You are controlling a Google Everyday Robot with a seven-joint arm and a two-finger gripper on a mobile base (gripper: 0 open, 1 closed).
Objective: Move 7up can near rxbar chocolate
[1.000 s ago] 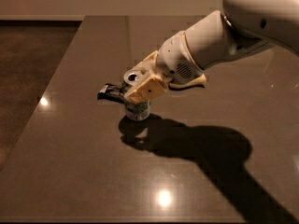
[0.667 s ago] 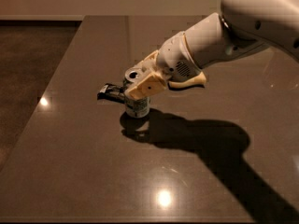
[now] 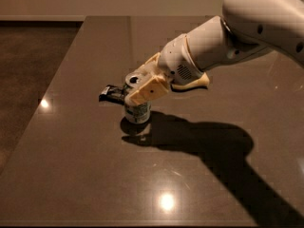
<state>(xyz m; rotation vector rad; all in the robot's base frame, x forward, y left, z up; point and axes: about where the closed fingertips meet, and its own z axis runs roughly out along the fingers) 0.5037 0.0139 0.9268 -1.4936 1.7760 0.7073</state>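
I am letting go of the 7up can [image 3: 137, 113] in my gripper [image 3: 137, 85]. My gripper is hanging low over the dark table [image 3: 71, 165], at the end of my big white arm [image 3: 223, 42]. It is opening around the top part of the can, one side in front and one side behind. The round top with its dark hole is peeking out between them.

The can is standing up straight. Its bottom looks like it is sitting on the table, because its shadow [image 3: 190, 137] is starting right at its foot. The rxbar chocolate [image 3: 110, 93] is lying flat just beside the can, on the far left side of it. I cannot tell if the two are touching, but they are very close.

So I think I am doing the last part of the job, which is putting the can down next to the bar. The can already looks near enough.

What I need to do next, I think, is finish letting go. I should be opening my gripper slowly, so the light, dented can is not tipping over. Then I should be lifting straight up and away, not sideways, because a sideways bump could push the can into the bar or knock it down.
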